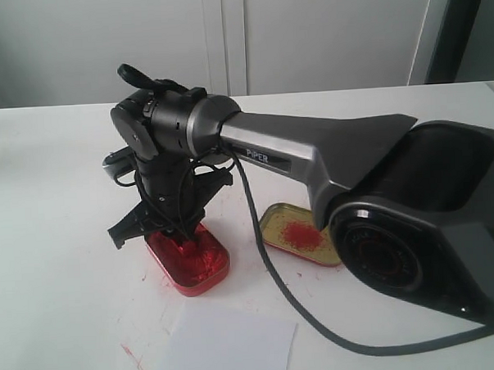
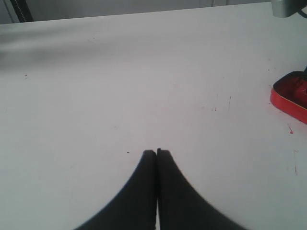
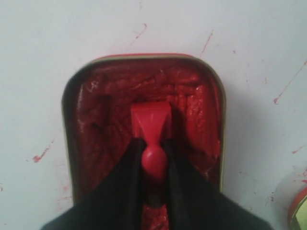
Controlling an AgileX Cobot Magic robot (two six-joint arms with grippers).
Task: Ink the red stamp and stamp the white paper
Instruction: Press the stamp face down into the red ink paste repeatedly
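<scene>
In the right wrist view the red stamp stands base down in the red ink paste of the rounded tin. My right gripper is shut on the stamp's knob handle. In the exterior view the right gripper points down into the tin, and the stamp is partly hidden behind the fingers. The white paper lies flat near the front edge, in front of the tin. My left gripper is shut with nothing in it, raised over bare table, with the tin off to one side.
A gold tin lid with a red smear lies right of the ink tin, by the right arm's base. A black cable runs from the arm past the lid to the front. Red ink smudges mark the white table.
</scene>
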